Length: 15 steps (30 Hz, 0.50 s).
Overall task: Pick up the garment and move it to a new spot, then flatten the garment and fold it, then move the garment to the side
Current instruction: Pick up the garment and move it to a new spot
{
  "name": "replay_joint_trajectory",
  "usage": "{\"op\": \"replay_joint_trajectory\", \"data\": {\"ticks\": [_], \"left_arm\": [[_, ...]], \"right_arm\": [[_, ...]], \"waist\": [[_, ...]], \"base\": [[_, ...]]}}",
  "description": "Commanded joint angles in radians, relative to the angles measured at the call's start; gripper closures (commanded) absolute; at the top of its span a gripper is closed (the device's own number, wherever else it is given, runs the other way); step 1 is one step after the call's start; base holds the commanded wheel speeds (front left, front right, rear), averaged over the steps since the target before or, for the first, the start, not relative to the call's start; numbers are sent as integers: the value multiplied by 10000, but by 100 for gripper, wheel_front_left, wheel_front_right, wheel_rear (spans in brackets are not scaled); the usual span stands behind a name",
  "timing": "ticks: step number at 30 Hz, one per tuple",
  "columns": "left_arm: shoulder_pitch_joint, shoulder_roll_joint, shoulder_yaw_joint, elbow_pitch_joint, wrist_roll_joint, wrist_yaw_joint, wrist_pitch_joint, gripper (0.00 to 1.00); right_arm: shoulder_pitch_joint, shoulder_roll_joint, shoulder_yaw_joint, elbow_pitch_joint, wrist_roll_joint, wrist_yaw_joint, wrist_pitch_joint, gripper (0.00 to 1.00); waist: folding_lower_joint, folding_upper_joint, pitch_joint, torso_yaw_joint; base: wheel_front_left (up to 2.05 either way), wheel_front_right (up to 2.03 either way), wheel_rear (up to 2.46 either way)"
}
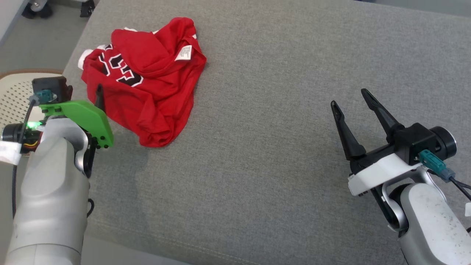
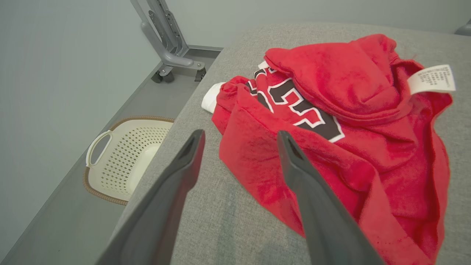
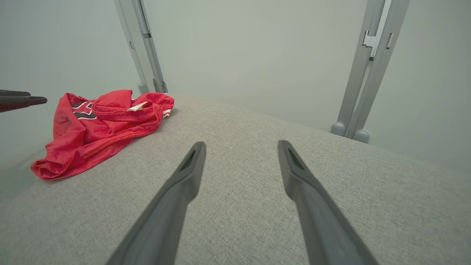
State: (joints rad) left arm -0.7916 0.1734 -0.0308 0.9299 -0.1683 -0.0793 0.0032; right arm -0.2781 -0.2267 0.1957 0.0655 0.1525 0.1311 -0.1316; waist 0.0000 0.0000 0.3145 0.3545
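Observation:
The garment (image 1: 147, 92) is a red jersey with black, white-edged numbers and a white label, lying crumpled at the far left of the grey cushioned surface (image 1: 276, 110). In the left wrist view my left gripper (image 2: 239, 134) is open; one finger is over the garment's (image 2: 349, 147) near-left edge and the other over bare cushion, with nothing held. One dark finger (image 1: 99, 99) of it shows in the head view beside the cloth. My right gripper (image 1: 349, 99) stands open and empty far to the right, well apart from the garment (image 3: 99, 129).
A cream perforated basket (image 1: 14, 95) stands on the floor beyond the cushion's left edge, also in the left wrist view (image 2: 125, 162). Grey metal frame legs (image 2: 169, 48) on castors stand behind the surface, and other uprights (image 3: 364, 73) rise at its far side.

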Motion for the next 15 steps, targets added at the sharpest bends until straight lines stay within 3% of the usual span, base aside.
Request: {"op": "replay_joint_trajectory", "data": {"ticks": [1,14,15], "left_arm": [[-432,107,12,287,-60,-52,45,0],[-2315,195,214,2613,-593,-71,737,0],[-2361,196,198,2725,-619,-88,809,16]], "right_arm": [[-169,-90,-24,-170,-102,-7,99,0],[-242,-478,-210,-896,-234,-7,487,0],[-246,-477,-208,-907,-235,-7,491,0]], "waist": [[0,0,721,-480],[0,0,1724,-872],[0,0,1736,-884]], "base": [[0,0,0],[0,0,0],[0,0,0]]}}
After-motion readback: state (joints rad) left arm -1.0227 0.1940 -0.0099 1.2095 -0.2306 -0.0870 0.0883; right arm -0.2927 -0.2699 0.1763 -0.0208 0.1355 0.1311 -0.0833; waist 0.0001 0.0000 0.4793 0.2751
